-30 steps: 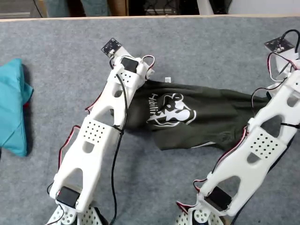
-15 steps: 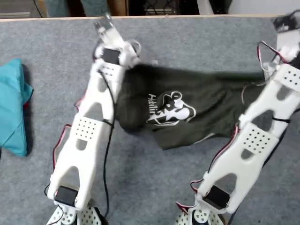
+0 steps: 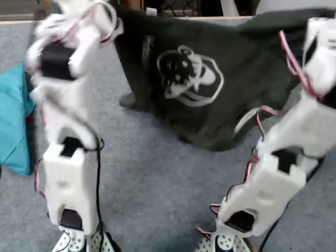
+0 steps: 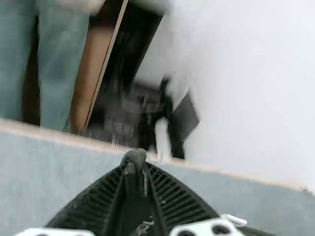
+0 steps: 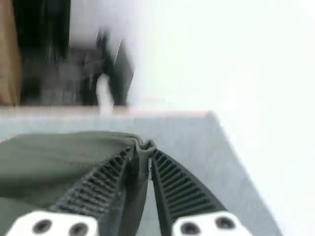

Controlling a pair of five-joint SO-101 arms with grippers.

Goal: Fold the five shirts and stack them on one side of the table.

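Note:
A dark green shirt (image 3: 210, 79) with a white print hangs stretched in the air between both raised arms, its lower edge trailing on the grey table (image 3: 157, 189). My left gripper (image 4: 135, 164) is shut on a pinch of the shirt's cloth (image 4: 134, 158) at the shirt's left top corner. My right gripper (image 5: 141, 150) is shut on the shirt (image 5: 59, 152) at its right top corner, and the fabric runs off to one side. A folded teal shirt (image 3: 13, 115) lies at the table's left edge.
The table's far edge (image 3: 173, 18) runs just behind the lifted shirt, with furniture and a person's legs (image 4: 29, 59) beyond it. Grey table surface lies open in front between the two arm bases.
Both arms have lifted up and toward the table's far edge, pulling the green shirt off the table and spreading it out. One second ago it lay crumpled flat between them.

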